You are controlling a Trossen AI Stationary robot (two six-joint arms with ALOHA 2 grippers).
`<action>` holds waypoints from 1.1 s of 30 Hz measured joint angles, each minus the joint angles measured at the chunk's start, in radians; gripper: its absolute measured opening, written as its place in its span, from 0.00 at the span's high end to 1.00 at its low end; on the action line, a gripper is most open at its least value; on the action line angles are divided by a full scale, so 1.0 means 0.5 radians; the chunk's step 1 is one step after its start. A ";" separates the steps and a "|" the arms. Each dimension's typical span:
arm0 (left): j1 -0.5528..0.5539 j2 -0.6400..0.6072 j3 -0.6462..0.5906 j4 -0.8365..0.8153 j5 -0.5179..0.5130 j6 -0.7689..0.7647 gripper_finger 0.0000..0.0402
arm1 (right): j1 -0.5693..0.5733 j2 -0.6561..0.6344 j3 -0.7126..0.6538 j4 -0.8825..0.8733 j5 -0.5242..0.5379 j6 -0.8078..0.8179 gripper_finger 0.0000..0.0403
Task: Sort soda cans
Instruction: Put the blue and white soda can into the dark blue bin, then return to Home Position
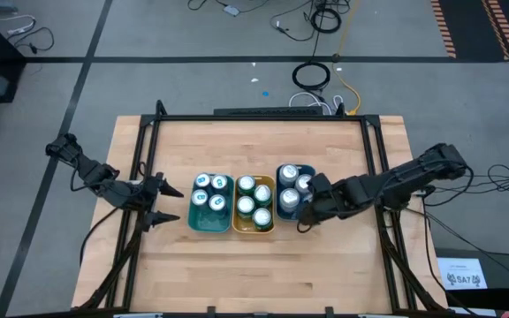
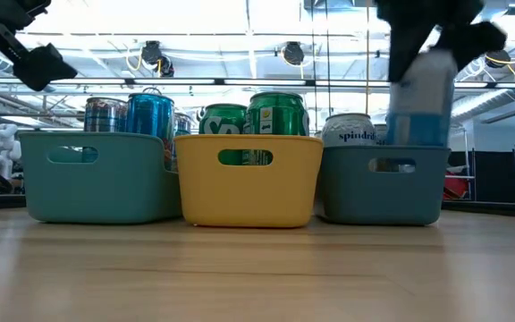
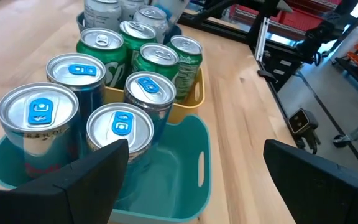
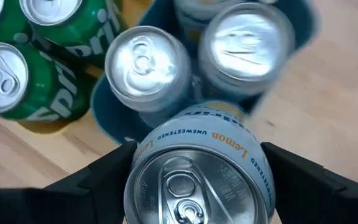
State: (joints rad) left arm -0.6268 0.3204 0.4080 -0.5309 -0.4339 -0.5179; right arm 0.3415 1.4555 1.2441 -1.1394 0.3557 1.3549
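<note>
Soda cans (image 1: pixel 237 201) mostly sorted in 3 trays; right gripper (image 4: pixel 197 186) grips a silver-white can (image 4: pixel 199 177) above blue tray (image 2: pixel 383 183). Lower straight into the free corner, w/o knocking neighbours. Left gripper (image 1: pixel 160 201) wide open, idle beside teal tray (image 1: pixel 207 223).

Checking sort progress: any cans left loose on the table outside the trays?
No. In the high view every can sits in the teal tray, yellow tray or blue tray, except the silver-white can gripped by the right gripper.
</note>
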 joint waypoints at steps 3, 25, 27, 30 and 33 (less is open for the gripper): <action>0.000 0.000 0.000 0.005 -0.002 -0.002 0.05 | -0.064 0.002 -0.124 0.201 -0.050 -0.107 0.27; 0.000 0.000 0.000 0.051 -0.002 -0.001 0.05 | -0.177 -0.022 -0.324 0.394 -0.228 -0.170 0.10; 0.000 0.001 0.000 0.050 -0.002 -0.001 0.05 | -0.180 -0.063 -0.324 0.382 -0.243 -0.169 0.10; 0.000 0.000 0.000 0.049 -0.002 0.000 0.05 | -0.159 -0.169 -0.324 0.376 -0.240 -0.161 0.09; 0.001 0.000 0.000 0.049 0.004 0.000 0.05 | -0.116 -0.328 -0.324 0.383 -0.169 -0.139 0.09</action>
State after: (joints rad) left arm -0.6266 0.3205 0.4080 -0.5064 -0.4321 -0.5179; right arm 0.2834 1.2915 1.0821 -0.9481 0.2714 1.2852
